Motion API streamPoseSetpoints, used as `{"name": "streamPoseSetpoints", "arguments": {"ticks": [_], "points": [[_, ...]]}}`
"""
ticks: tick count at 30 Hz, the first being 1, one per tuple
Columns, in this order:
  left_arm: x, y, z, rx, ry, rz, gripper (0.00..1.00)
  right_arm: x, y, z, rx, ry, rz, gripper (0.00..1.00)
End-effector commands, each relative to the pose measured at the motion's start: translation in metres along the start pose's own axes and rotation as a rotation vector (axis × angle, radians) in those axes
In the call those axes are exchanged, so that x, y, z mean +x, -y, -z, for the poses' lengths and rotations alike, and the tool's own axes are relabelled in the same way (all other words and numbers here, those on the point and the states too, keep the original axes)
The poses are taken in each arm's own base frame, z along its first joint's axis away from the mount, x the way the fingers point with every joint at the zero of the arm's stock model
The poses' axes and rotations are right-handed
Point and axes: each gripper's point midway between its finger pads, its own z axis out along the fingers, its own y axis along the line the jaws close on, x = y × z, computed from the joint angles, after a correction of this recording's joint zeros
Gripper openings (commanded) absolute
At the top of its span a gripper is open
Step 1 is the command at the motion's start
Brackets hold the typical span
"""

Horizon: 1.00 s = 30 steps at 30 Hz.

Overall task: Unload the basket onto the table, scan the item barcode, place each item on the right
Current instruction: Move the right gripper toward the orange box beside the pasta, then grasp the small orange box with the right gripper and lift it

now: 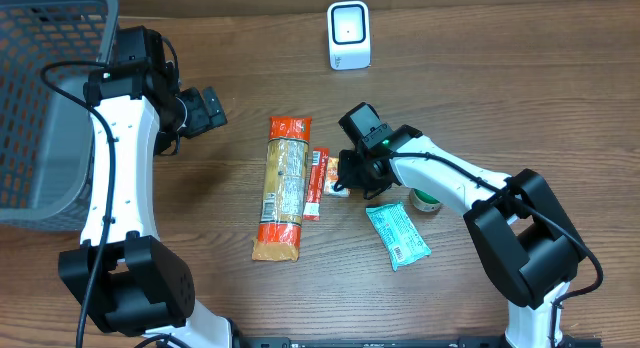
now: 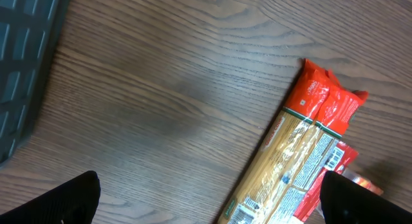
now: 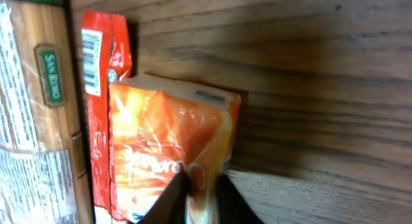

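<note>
Item: small orange pouch (image 3: 170,130), flat on the desk (image 1: 500,78) near the middle, pressed against a thin red stick pack (image 3: 103,89) on its left; long pasta pack (image 1: 283,188) just left of that.
Right claw (image 3: 196,195): closed on one edge of the pouch, a fold of film pinched between the fingers (image 3: 164,208).
Left claw (image 2: 209,201): wide open, empty, hovering over bare desk to the far left of the pasta pack.
Weight: probably very light; an easy lift for one claw.
Stiffness: soft, crinkly film by the look; likely to sag or fold away from the pinch.
Surface: glossy, so possibly slippery; a firm pinch on a sealed edge looks safer than on the puffed middle.
Hold: at an edge or corner, leaving the printed faces clear.
Barcode: none visible on the upward face; probably underneath, so a turn likely needed.
Scanner: white unit (image 1: 349,35) on the far side of the desk, well apart from the pouch.
Risk: red stick pack dragged along, being in contact.
</note>
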Motion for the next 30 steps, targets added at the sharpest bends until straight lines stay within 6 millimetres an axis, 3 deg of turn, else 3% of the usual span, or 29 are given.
{"name": "streamPoseSetpoints", "arguments": {"ticks": [1, 6, 14, 18, 25, 30], "points": [[-0.004, 0.003, 0.003, 0.002, 0.013, -0.022, 1.0, 0.005, 0.005, -0.002, 0.018, -0.015, -0.002, 0.04], [-0.004, 0.003, 0.003, 0.002, 0.013, -0.022, 1.0, -0.001, 0.007, 0.008, 0.005, -0.005, 0.016, 0.03], [-0.004, 0.003, 0.003, 0.002, 0.013, -0.022, 1.0, -0.006, -0.024, 0.065, -0.167, 0.038, 0.247, 0.03], [-0.004, 0.003, 0.003, 0.002, 0.013, -0.022, 1.0, -0.001, -0.026, 0.087, -0.184, 0.041, 0.266, 0.03], [-0.004, 0.003, 0.003, 0.002, 0.013, -0.022, 1.0, -0.003, 0.006, 0.089, 0.072, 0.112, 0.279, 0.04], [-0.004, 0.003, 0.003, 0.002, 0.013, -0.022, 1.0, -0.007, 0.012, 0.093, 0.31, 0.247, 0.371, 0.04]]}}
